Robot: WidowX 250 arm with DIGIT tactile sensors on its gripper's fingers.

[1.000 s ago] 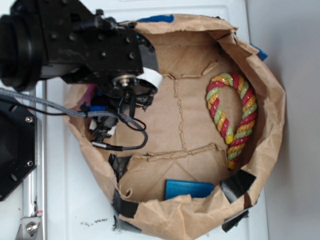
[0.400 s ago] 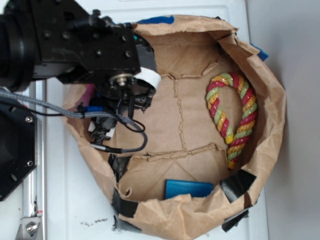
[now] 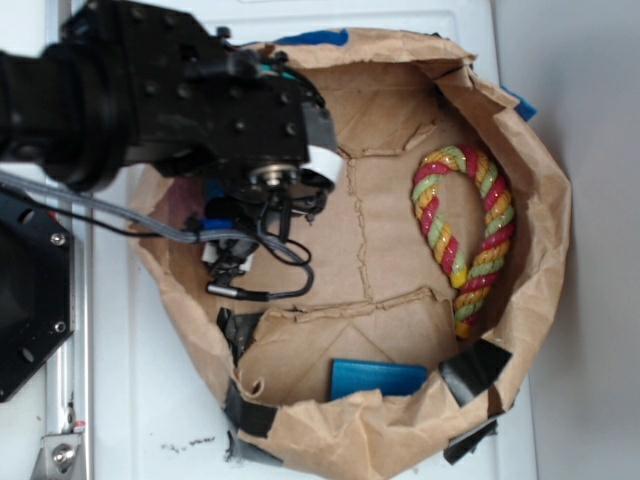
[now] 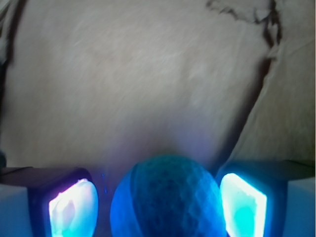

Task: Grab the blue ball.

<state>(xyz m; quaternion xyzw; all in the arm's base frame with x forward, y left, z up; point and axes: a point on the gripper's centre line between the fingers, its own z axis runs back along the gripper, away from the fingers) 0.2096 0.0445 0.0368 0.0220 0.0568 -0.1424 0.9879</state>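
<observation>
The blue ball (image 4: pixel 168 197), round and dimpled with a curved groove, fills the bottom middle of the wrist view. It sits between the two glowing pads (image 4: pixel 243 202) of my gripper (image 4: pixel 158 203), which is shut on it, held over the brown paper floor. The right pad presses against the ball and the left one stands very close to it. From the exterior view the black arm (image 3: pixel 200 110) reaches over the left side of the paper bag (image 3: pixel 545 200) and covers the ball.
A red, yellow and green rope loop (image 3: pixel 465 235) lies at the bag's right side. A flat blue block (image 3: pixel 378 378) rests by the near wall. Black tape patches (image 3: pixel 475 368) hold the crumpled rim. The bag's walls stand up all round.
The arm has shifted to the right, further over the bag floor, and looks larger in the exterior view. Rope and blue block have not moved.
</observation>
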